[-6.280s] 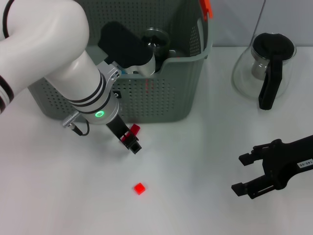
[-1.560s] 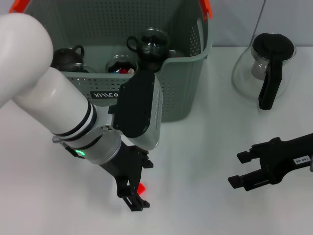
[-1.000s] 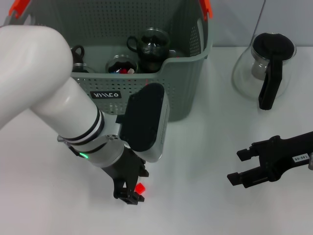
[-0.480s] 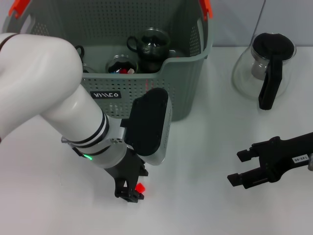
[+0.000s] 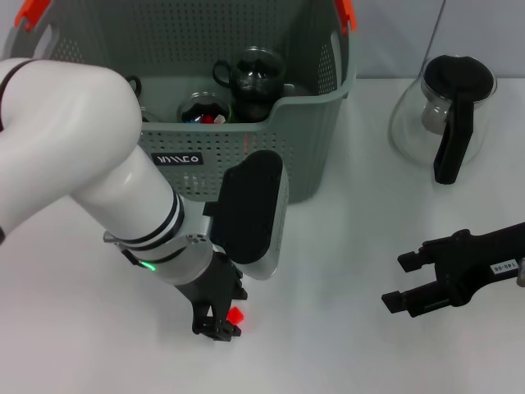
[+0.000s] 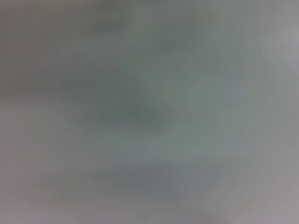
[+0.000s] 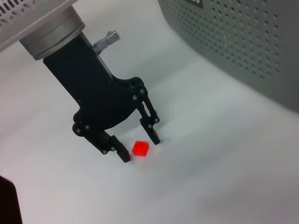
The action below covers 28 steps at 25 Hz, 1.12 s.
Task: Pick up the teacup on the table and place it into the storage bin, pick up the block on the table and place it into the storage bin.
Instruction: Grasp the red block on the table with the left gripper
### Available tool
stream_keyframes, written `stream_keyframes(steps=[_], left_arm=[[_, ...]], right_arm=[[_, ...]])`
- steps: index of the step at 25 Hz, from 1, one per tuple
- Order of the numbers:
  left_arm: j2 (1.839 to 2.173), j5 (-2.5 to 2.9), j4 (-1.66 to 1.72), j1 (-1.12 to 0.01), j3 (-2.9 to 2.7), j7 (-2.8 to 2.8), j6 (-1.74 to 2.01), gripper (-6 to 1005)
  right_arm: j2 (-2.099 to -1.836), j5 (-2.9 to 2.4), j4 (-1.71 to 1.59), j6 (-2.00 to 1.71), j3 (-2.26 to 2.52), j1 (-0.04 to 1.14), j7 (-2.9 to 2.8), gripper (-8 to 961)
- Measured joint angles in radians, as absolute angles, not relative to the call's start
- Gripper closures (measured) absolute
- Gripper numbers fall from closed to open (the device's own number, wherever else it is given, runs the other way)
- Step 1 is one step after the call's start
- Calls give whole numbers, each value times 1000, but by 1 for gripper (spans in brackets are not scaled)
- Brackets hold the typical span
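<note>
Stage of the task. Dark glass teacups [image 5: 256,75] already lie inside the storage bin [image 5: 312,139], the grey-green perforated basket filling the upper centre of the head view. No cup remains on the white worktop [image 5: 344,246], so the first half of the task appears complete. The second half is open: the small red block [image 5: 236,314] sits on the worktop in the lower centre of the head view, in front of the bin and well apart from it.

Left claw. The left claw [image 5: 218,322] is lowered over the block at the lower centre of the head view. In the right wrist view it [image 7: 138,148] stands spread, one fingertip [image 7: 123,155] on each side of the block [image 7: 140,148], tips at or close to the surface. The gap is only a little wider than the block, and the block is not yet pinched. Whether either finger already touches it cannot be told. The left wrist view shows nothing usable.

Right claw. The right claw [image 5: 400,287] rests idle at the lower right of the head view, spread and holding nothing.

Remaining steps, as judged: close on the block, lift it, carry it over the rim and release it in the bin. A glass jug [image 5: 447,115] with a black lid stands at the upper right, clear of that route.
</note>
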State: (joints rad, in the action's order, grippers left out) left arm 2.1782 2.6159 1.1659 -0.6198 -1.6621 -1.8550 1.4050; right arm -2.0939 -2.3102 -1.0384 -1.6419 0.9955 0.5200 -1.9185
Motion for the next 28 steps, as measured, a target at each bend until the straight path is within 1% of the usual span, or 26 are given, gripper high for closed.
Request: stream_keyframes(steps=[9,11,28], left_arm=[[2178,2615,1159,-625,-1683,-1867,1405,557],[2178,2616,1156,-626,-1690,-1869,1405,587],[2177,2621,1149,-640,-1705,-1885,1388,667]], right_arm=[[-2093,-2310,-1038,-1643,987,522,-1918,84],[-2092,-2310,-1038,-1643,986,523,-1918,84],[-2088,-2310,-1028,-1629,985,528,-1914,84]])
